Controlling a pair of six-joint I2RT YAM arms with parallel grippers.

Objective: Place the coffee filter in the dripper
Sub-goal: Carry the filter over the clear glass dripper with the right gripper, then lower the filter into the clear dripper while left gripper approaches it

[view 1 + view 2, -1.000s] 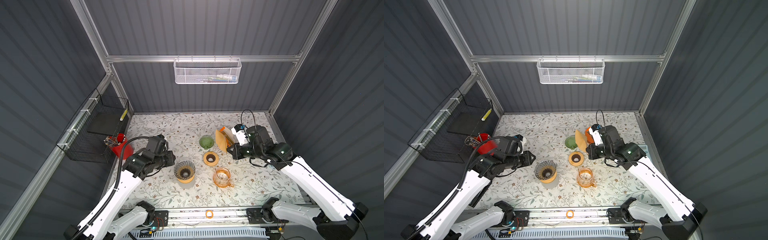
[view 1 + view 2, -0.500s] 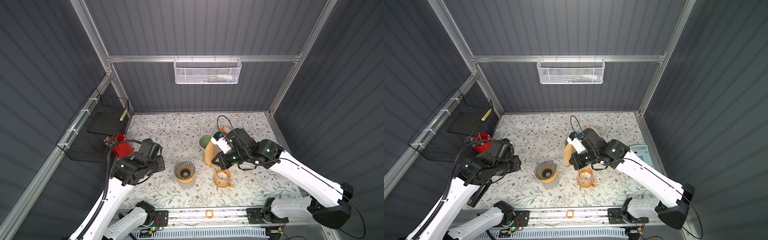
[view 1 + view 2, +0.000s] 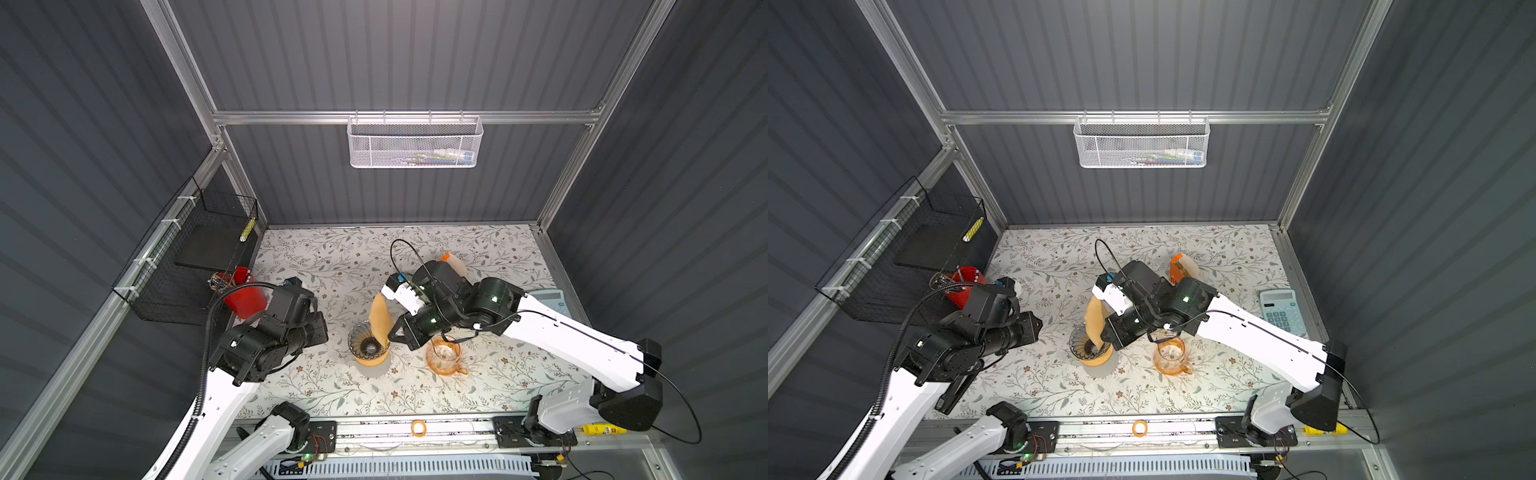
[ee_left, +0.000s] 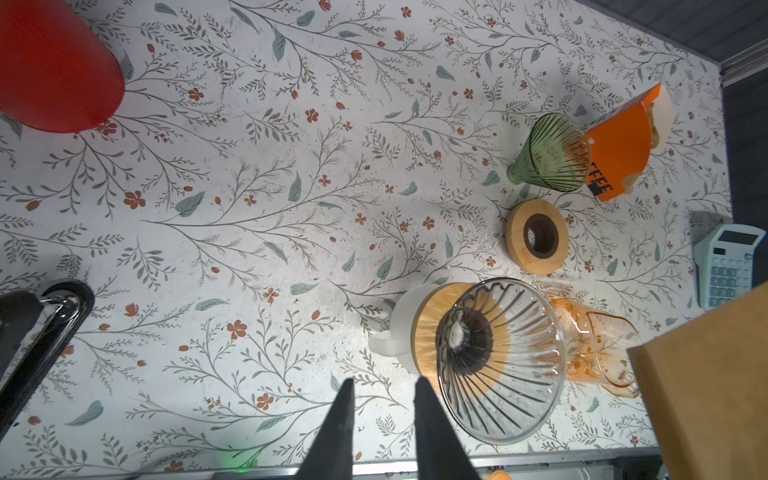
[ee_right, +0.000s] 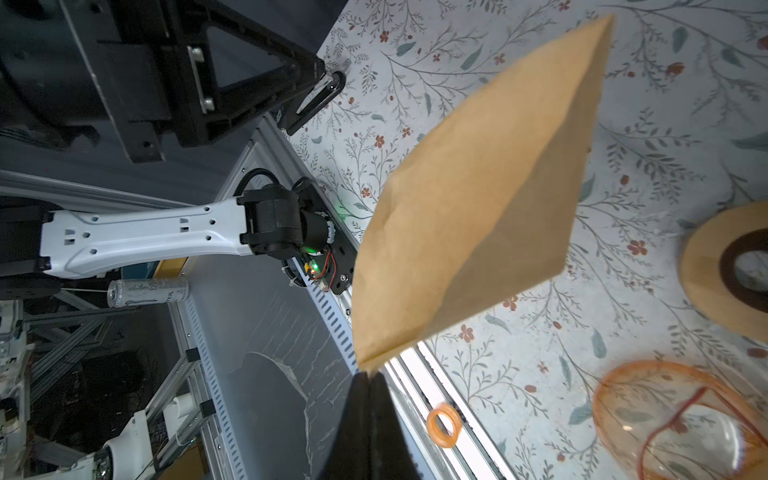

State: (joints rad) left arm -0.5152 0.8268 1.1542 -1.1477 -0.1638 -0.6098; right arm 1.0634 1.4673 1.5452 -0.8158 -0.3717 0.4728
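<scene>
The right gripper [image 5: 368, 376] was closed tight on one corner of the brown coffee filter [image 5: 478, 199]. The filter hung in the air just above the glass dripper [image 3: 365, 343], with its lower end over the dripper's rim in a top view. The left gripper [image 4: 384, 380] stood just beside the dripper, its jaws only a little apart and holding nothing. The table [image 3: 332, 257] under the dripper had a pale cover printed with leaves and small flowers. Behind the dripper rose dark grey ribbed walls [image 3: 374, 195], and a white mesh basket [image 3: 415, 143] hung on them.
</scene>
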